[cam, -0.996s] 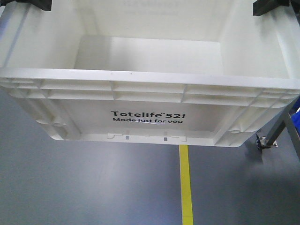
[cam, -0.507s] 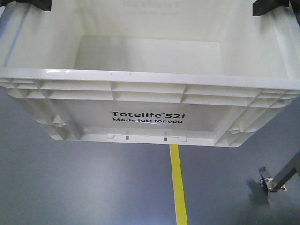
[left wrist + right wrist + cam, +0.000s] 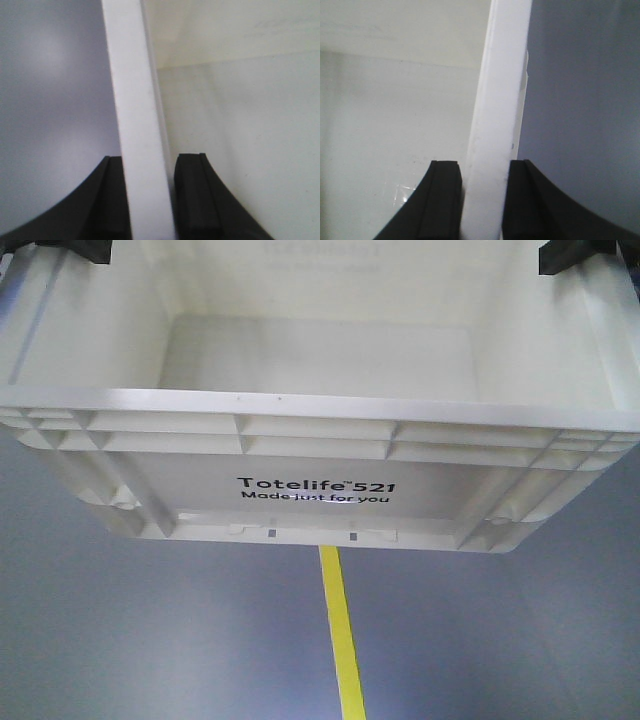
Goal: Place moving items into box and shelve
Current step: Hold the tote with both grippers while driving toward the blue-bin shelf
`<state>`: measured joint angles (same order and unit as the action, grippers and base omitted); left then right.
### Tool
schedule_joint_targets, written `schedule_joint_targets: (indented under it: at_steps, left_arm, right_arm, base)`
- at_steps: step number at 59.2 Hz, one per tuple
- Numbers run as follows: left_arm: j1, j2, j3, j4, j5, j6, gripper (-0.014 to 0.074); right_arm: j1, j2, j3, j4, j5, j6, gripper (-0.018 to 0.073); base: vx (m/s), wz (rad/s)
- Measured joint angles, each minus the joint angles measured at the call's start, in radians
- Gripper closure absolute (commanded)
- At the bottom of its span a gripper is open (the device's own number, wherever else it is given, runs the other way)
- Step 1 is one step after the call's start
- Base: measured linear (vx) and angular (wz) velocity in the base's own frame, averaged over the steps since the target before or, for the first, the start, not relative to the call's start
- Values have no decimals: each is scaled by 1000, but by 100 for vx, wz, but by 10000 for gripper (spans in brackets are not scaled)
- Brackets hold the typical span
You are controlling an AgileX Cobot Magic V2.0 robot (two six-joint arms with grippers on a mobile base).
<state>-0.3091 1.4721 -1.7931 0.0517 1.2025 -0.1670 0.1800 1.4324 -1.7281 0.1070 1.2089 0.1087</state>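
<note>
Grey floor [image 3: 150, 640]: smooth, faint sheen, well below both claws. It shows outboard of the left claw [image 3: 149, 200] and outboard of the right claw [image 3: 485, 200]. Yellow stripe [image 3: 342, 640] on the floor: narrow, slightly slanted, roughly midway between the two claws, well apart from each.

Front camera sits high and tips steeply down over the box [image 3: 320, 445], close in, with floor [image 3: 150, 640] low in frame. The left wrist camera peers along the left gripper [image 3: 150, 162], tight on the box's edge: floor left, inside right. The right wrist camera mirrors it past the right gripper [image 3: 485, 165]. All three share box and floor.
</note>
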Motion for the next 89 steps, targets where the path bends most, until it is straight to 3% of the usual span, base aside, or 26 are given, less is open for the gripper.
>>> schedule_joint_targets:
  at_steps: [39, 89]
  left_arm:
    - [3, 0, 0, 6, 0, 0, 594]
    - [3, 0, 0, 6, -1, 0, 594]
  right_arm:
    - [0, 3, 0, 9, -3, 0, 564]
    - [0, 6, 0, 8, -8, 0, 564]
  base:
    - [66, -38]
    - [55, -70]
